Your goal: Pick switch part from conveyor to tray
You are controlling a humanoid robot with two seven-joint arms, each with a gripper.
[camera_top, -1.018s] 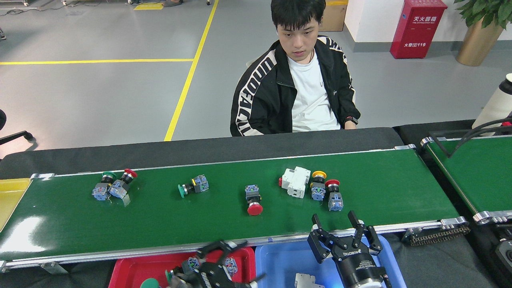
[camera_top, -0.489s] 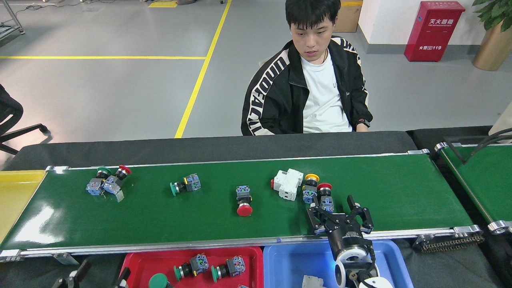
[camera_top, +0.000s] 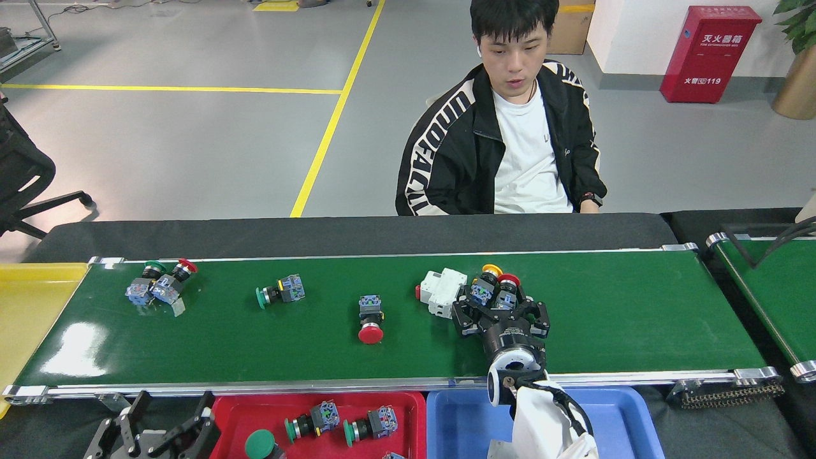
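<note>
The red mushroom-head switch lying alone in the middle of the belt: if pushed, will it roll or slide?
The red mushroom-head switch lies on its side; its round cap may roll in an arc, while its blocky body probably drags. It looks rigid.

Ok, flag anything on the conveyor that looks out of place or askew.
The white breaker-like block stands out among the push-button switches on the conveyor. The buttons lie tipped on their sides, pointing different ways; two at the left end lie bunched together. Nothing looks spilled or broken.
</note>
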